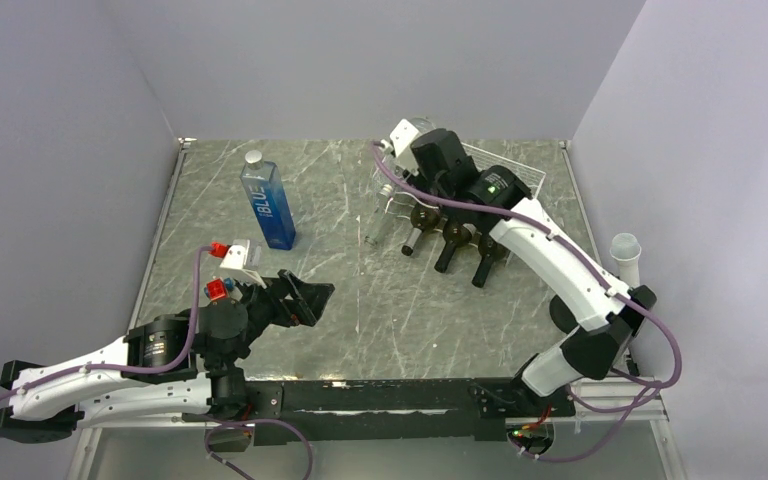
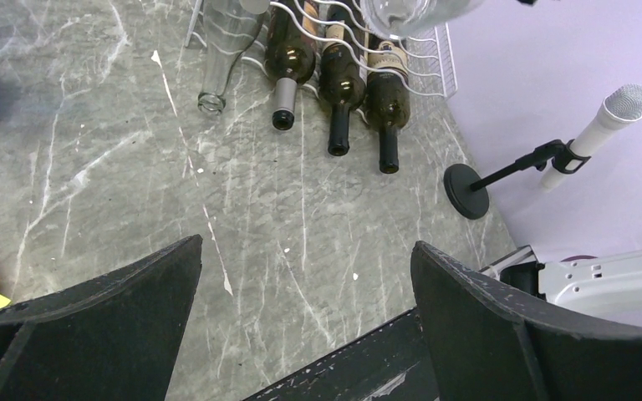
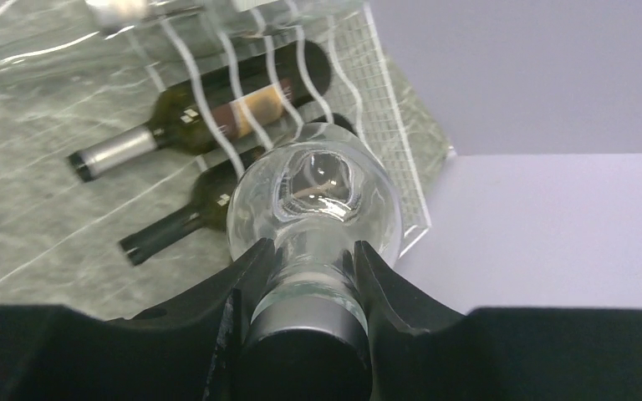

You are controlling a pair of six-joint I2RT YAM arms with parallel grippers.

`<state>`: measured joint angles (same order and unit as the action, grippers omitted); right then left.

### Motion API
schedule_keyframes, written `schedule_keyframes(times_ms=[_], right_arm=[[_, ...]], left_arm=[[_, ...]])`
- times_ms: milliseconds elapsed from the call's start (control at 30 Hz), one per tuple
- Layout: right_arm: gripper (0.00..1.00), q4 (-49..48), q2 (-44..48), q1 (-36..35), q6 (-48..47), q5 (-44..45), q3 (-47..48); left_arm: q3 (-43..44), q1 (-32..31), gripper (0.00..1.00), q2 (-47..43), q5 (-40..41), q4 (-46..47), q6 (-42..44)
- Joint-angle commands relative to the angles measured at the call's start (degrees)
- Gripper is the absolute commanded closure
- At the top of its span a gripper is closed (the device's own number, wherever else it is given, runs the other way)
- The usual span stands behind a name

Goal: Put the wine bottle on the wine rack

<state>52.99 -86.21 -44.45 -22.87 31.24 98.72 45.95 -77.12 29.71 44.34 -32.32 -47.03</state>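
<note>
My right gripper (image 1: 428, 152) is shut on the neck of a clear glass wine bottle (image 1: 409, 131) and holds it in the air over the white wire wine rack (image 1: 522, 176) at the back right. In the right wrist view the fingers (image 3: 251, 271) clamp the neck just above the dark cap, and the bottle's body (image 3: 318, 188) points away over the rack (image 3: 384, 109). Three dark bottles (image 1: 452, 240) and two clear bottles (image 1: 384, 215) lie in the rack's grooves. My left gripper (image 1: 312, 296) is open and empty near the table's front left, with nothing between its jaws in the left wrist view (image 2: 308, 246).
A tall blue bottle (image 1: 267, 200) stands at the back left. A white microphone (image 1: 626, 256) on a small stand is at the right edge, also in the left wrist view (image 2: 595, 132). The walls close in behind and to the right of the rack.
</note>
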Motion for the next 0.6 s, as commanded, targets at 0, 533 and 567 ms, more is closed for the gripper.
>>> schedule_keyframes(times_ms=[0,533,567], right_arm=[[1.00,-19.10,0.79,3.51,-11.74,8.77,3.47],[1.00,-51.22,-4.76,9.09,-28.64,9.49,-4.63],[1.00,-52.00,-5.16,9.20,-29.25,9.20,-4.94]], left_arm=[[1.50,-0.22,0.01,-0.64,-0.65,2.20,1.67],[2.00,-0.21,0.01,-0.65,-1.63,0.19,-0.07],[2.11,-0.21,0.01,-0.70,-1.56,-0.07,-0.20]])
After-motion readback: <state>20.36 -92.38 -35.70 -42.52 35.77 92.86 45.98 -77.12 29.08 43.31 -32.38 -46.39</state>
